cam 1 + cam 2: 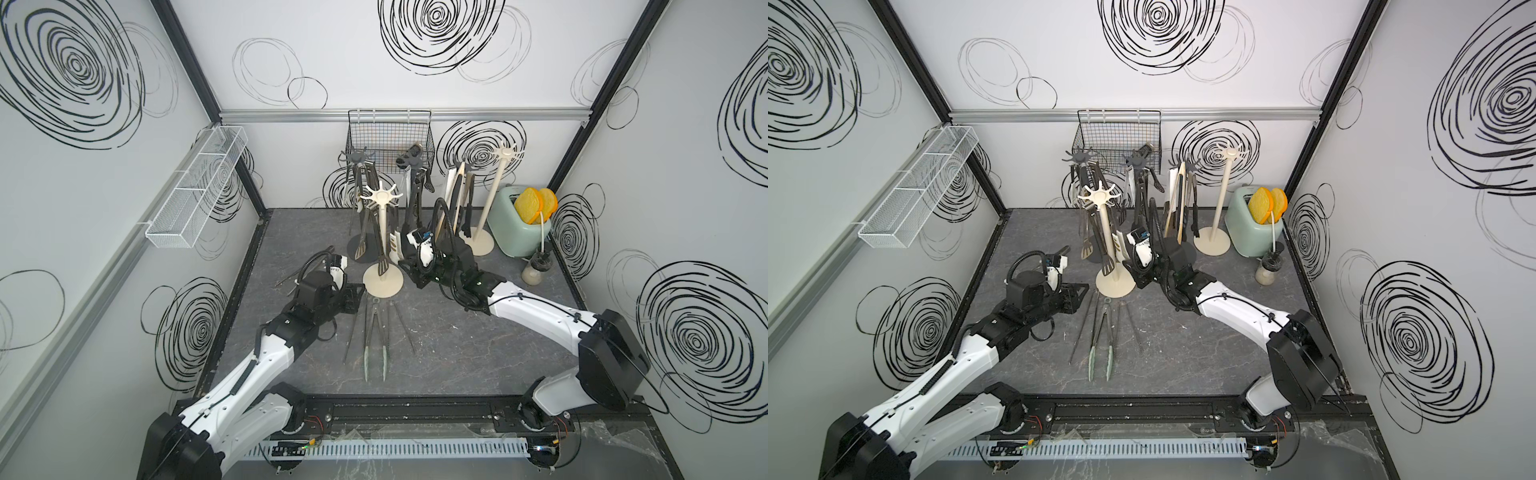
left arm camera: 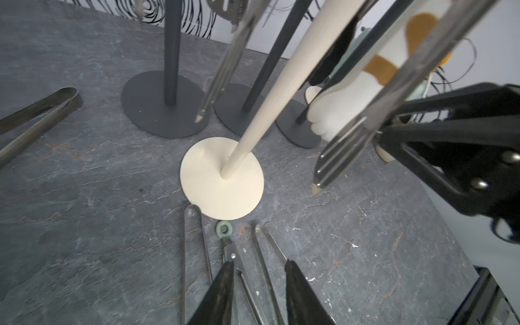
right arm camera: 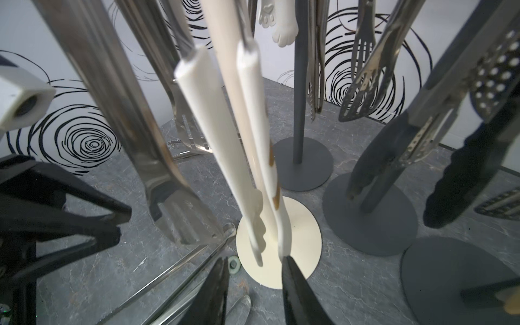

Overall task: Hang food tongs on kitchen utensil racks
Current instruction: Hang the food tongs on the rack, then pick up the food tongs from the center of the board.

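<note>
Grey marbled tabletop [image 1: 478, 353] is carrying the kitchen utensil racks [image 1: 492, 199], dark grey and cream, grouped toward the back wall, with food tongs [image 1: 456, 195] hanging from several of them. Three more tongs are lying flat in front of the nearest cream rack [image 1: 380, 224], the green-tipped tongs [image 1: 375, 336] in the middle. White paw-tipped tongs [image 3: 253, 219] are hanging over that rack's base. Right gripper [image 3: 253, 259] is standing part open at their tips, clamping nothing. Left gripper [image 2: 260, 263] is hovering part open above the lying tongs, empty.
</note>
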